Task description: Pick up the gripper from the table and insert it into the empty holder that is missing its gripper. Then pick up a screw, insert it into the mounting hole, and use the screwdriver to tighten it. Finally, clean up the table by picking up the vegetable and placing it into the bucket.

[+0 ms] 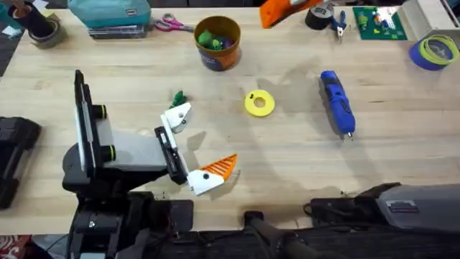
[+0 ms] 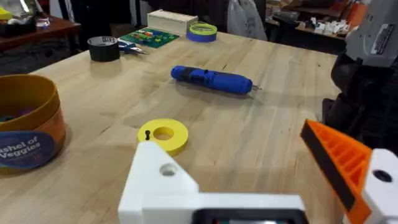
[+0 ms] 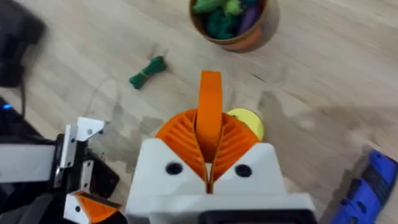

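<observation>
- The left tool [image 1: 198, 144] lies low over the near worktop [image 1: 302, 158] with its two mounts spread wide. One carries an orange finger [image 1: 223, 167]; the other is the bare white holder [image 1: 180, 115]. If this arm drifts during the insertion, the slot will move off line.
- The right tool [image 3: 210, 134] has its orange pads [image 3: 183, 134] pressed together on the loose orange finger piece [image 3: 210, 99], which stands upright well away from the holder [image 3: 84, 130]. The pinch is on a narrow wedge, so it may twist or squirt out as it meets the mount. A tilted approach would likely jam it at the mouth.
- The vegetable [image 1: 178, 96] lies on the worktop just beyond the holder. A descending arm could brush it away.
- The yellow ring [image 1: 259, 103] sits further out, and a small dark item on it, possibly the screw [image 2: 147, 134], looks easy to flick off or fumble.
- The screwdriver [image 1: 337, 102] lies on its side to the right, apart from everything else. It is round, so it may roll under a careless grasp.
- The bucket [image 1: 218, 42] stands farthest back, already holding toy pieces, and its rim could be clipped in reaching over.
</observation>
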Motion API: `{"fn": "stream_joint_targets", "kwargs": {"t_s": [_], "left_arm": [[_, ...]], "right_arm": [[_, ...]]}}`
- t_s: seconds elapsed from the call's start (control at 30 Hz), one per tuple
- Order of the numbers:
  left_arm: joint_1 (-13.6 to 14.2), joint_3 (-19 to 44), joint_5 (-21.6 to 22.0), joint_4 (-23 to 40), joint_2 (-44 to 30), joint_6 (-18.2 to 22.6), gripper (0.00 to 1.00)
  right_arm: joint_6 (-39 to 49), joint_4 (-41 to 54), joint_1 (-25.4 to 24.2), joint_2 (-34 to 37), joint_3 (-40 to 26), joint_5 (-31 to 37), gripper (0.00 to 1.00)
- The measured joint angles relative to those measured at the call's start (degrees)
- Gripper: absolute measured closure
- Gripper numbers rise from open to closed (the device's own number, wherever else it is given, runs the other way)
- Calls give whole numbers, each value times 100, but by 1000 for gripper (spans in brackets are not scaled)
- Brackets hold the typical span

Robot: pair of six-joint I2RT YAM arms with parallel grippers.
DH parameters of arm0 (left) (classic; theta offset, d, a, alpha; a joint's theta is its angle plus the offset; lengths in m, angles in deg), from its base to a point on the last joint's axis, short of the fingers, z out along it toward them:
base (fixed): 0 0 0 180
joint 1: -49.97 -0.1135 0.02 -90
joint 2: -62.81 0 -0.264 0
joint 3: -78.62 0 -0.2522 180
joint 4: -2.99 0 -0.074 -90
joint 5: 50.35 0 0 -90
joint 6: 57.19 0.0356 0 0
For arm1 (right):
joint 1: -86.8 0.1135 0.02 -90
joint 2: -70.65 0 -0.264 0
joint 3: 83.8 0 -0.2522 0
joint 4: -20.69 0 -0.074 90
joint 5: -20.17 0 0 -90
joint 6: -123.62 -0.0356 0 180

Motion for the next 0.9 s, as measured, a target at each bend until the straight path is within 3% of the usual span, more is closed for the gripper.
{"fn": "stream_joint_targets", "kwargs": {"t_s": [0.4, 0.73, 0.9], "left_arm": [[0, 0, 0, 2, 2, 0, 15], [0, 0, 0, 2, 2, 0, 15], [0, 0, 0, 1, -1, 0, 15]], "right_arm": [[-715, -2902, 0, -1241, 2678, -1613, 992], [-2318, -6196, -46, -1398, 4633, -3016, 992], [-3480, -8178, -340, -1398, 5603, -3745, 992]]}}
